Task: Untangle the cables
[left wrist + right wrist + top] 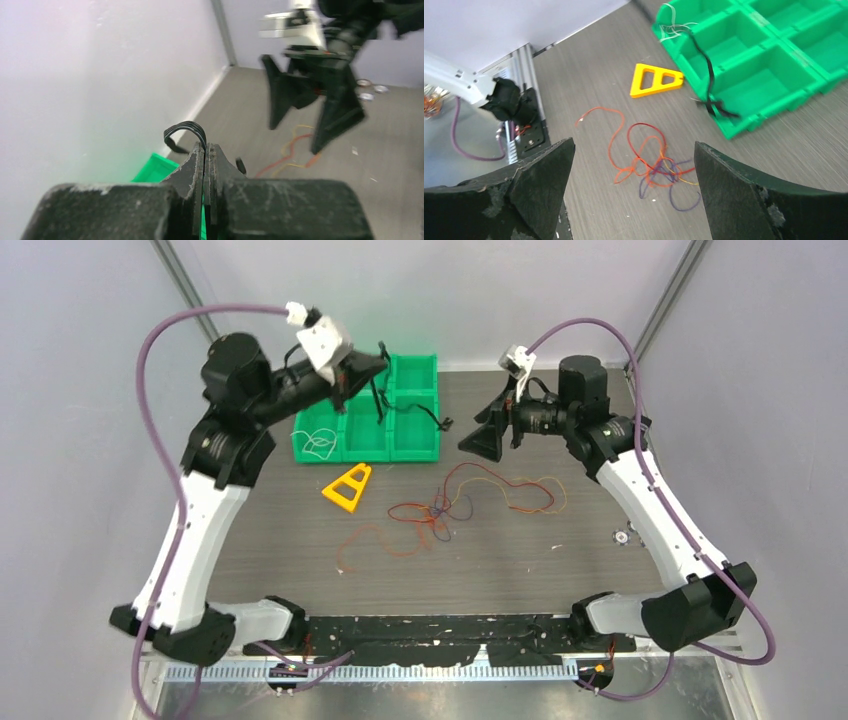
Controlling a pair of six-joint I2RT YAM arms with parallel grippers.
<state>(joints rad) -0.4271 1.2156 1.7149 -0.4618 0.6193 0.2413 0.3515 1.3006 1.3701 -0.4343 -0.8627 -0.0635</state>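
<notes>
Black cable hangs clear of the bin, tbh

The left gripper [375,365] is clamped shut on the black cable [381,400] in the upper middle of the top view. The cable's tail hangs in the air, clear of the green bin [362,448] wall. The right gripper [488,425] gapes empty, up-right of the coloured tangle [440,512] mid-frame.

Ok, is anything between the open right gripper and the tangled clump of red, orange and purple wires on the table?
Nothing visible. The right gripper is open, and the clump of wires shows in its gap on bare table; the yellow plastic triangle and green bins lie off to one side.
</notes>
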